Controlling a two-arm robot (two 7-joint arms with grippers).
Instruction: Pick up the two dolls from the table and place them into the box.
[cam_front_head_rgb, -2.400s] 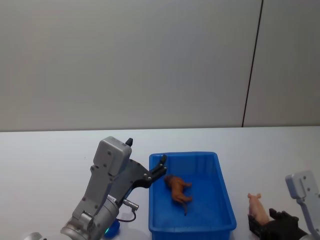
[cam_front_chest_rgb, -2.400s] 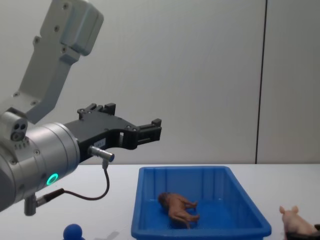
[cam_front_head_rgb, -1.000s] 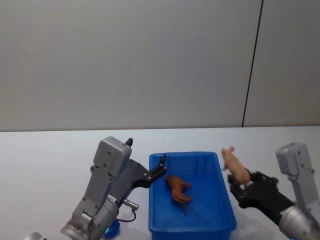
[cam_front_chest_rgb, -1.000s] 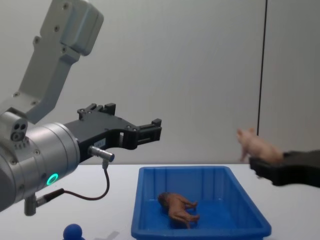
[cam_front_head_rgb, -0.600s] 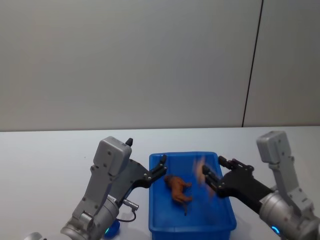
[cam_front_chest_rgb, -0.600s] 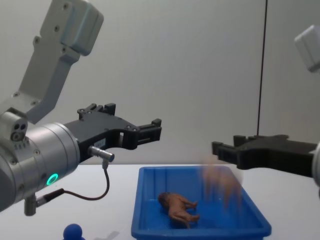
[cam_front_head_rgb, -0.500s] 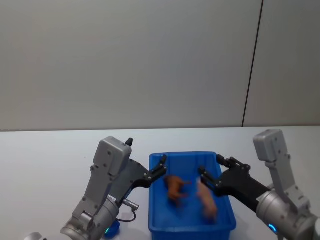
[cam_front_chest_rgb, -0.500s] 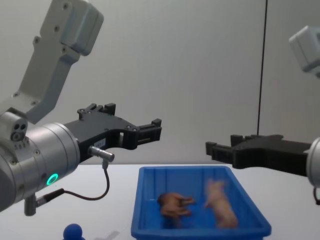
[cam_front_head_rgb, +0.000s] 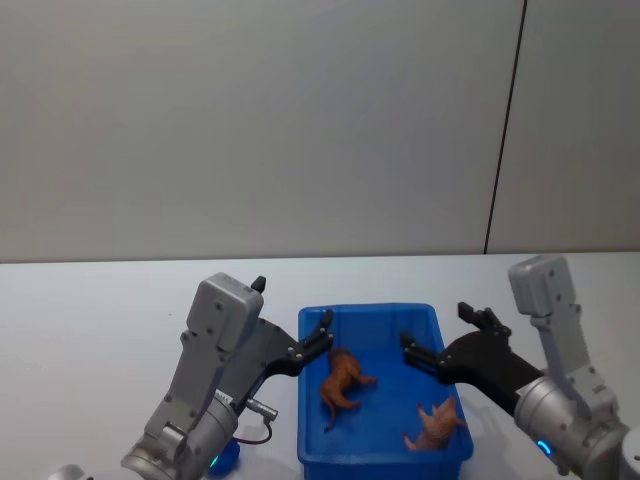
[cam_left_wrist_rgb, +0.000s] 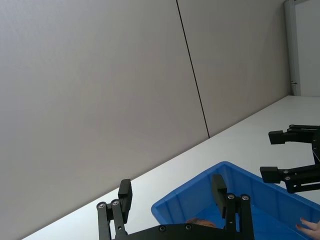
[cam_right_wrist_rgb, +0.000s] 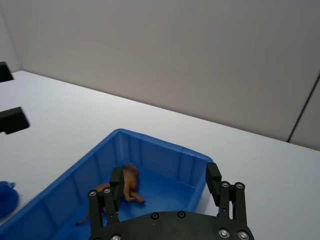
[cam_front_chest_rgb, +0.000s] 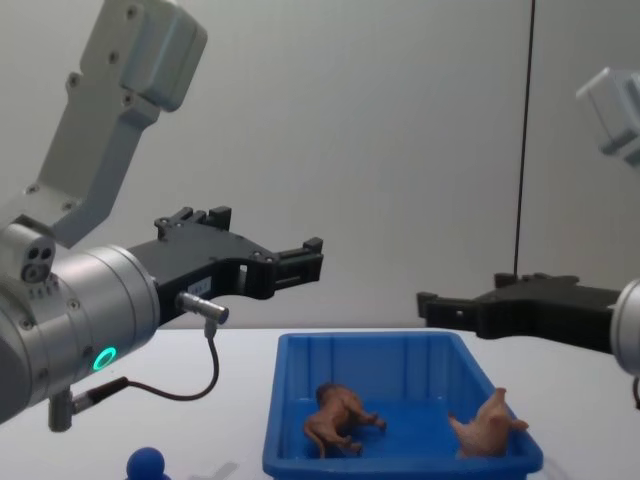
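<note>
The blue box (cam_front_head_rgb: 365, 309) sits on the white table (cam_front_head_rgb: 90, 310) in front of me. Both dolls lie inside it: the brown four-legged one (cam_front_head_rgb: 340, 385) near the left wall, the pale pink pig (cam_front_head_rgb: 435, 425) tipped over in the near right corner. My right gripper (cam_front_head_rgb: 437, 327) hovers open above the box's right side with nothing between its fingers. My left gripper (cam_front_head_rgb: 292, 302) hangs open and empty over the box's left rim. From the chest, the brown doll (cam_front_chest_rgb: 335, 415) and the pig (cam_front_chest_rgb: 487, 423) rest on the box floor below both grippers.
A small blue rounded object (cam_front_head_rgb: 228, 455) lies on the table near the left arm's base, left of the box. Bare white tabletop stretches left and right of the box. A grey wall with a dark vertical seam (cam_front_head_rgb: 505, 130) stands behind.
The right gripper carried the pig from the table over the box, opened, and the pig fell into the near right corner. The brown doll shifted slightly. The left arm stayed still.
</note>
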